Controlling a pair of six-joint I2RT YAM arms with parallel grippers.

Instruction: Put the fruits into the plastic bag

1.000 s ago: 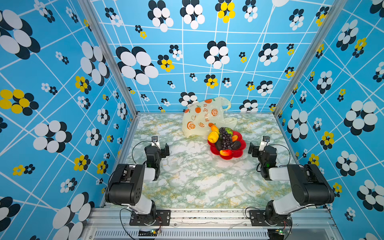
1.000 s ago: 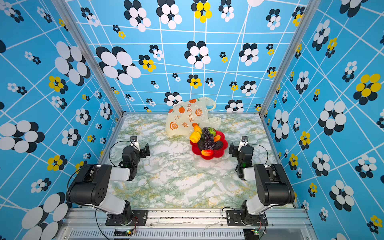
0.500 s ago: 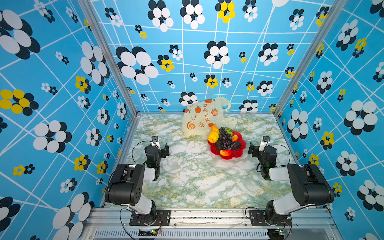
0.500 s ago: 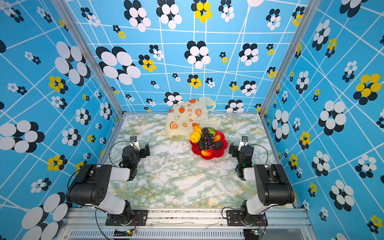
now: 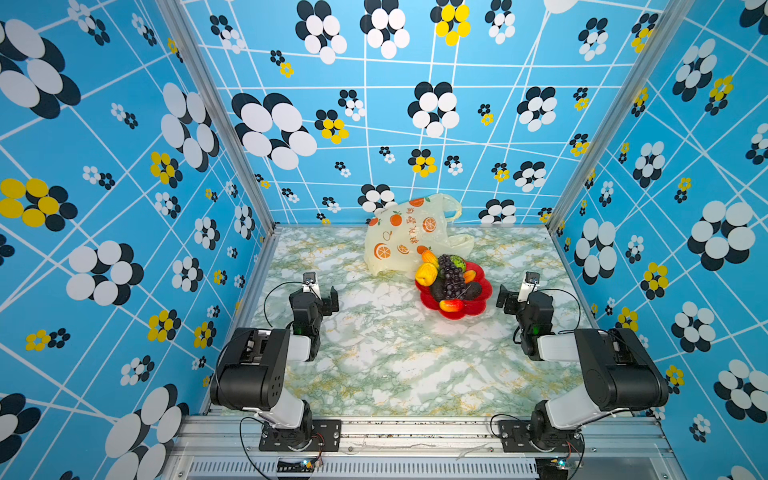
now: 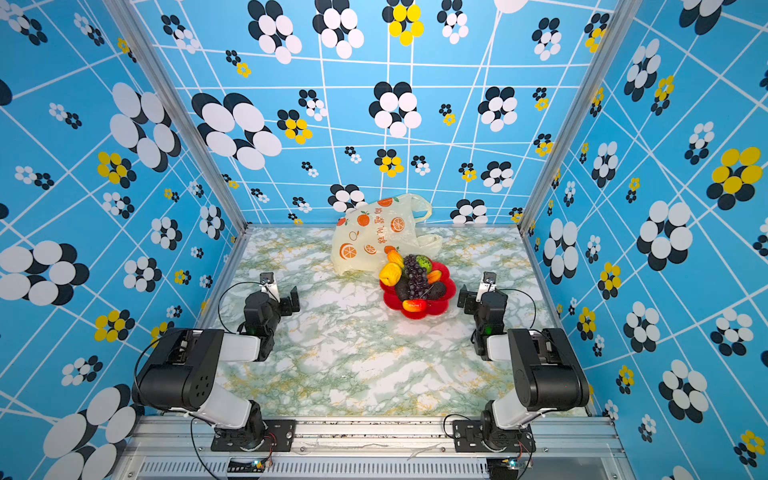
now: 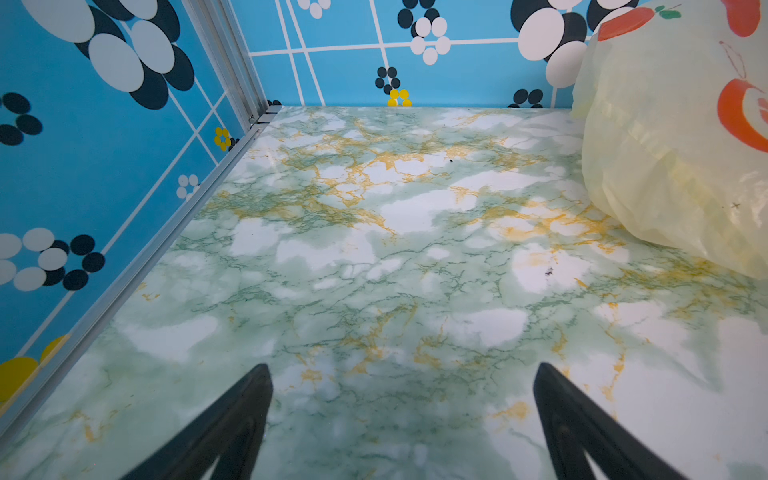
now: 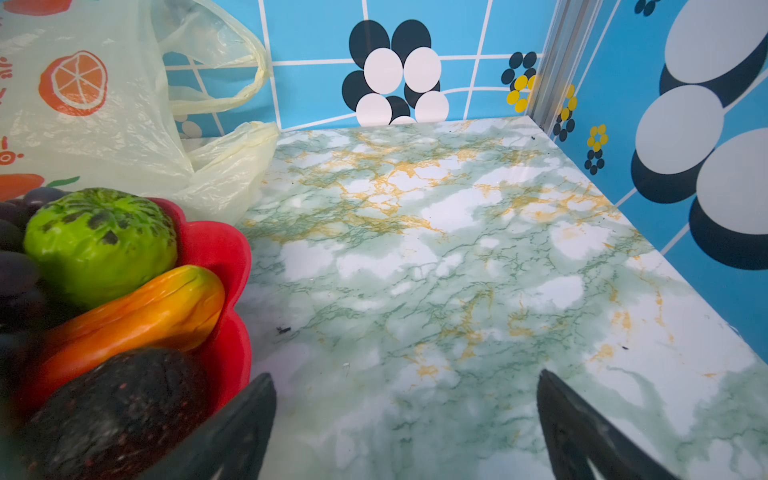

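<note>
The left gripper (image 7: 403, 372) hangs wide apart and empty over the glossy marble-patterned table (image 5: 386, 357). Right of it the thin, crinkly plastic bag (image 5: 399, 239) stands by the back wall (image 5: 415, 124), touching the red flower-shaped plate (image 5: 463, 313) where the smooth toy fruits (image 5: 451, 276) are piled. Just beside the plate, the right gripper (image 8: 405, 376) also gapes empty.

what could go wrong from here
The plastic bag lies slumped with no mouth held open, so a dropped fruit may slide off it. The fruits are heaped on the red plate, grape bunch on top; lifting one may roll neighbours off. The open right gripper sits beside the rim and may nudge it.
</note>
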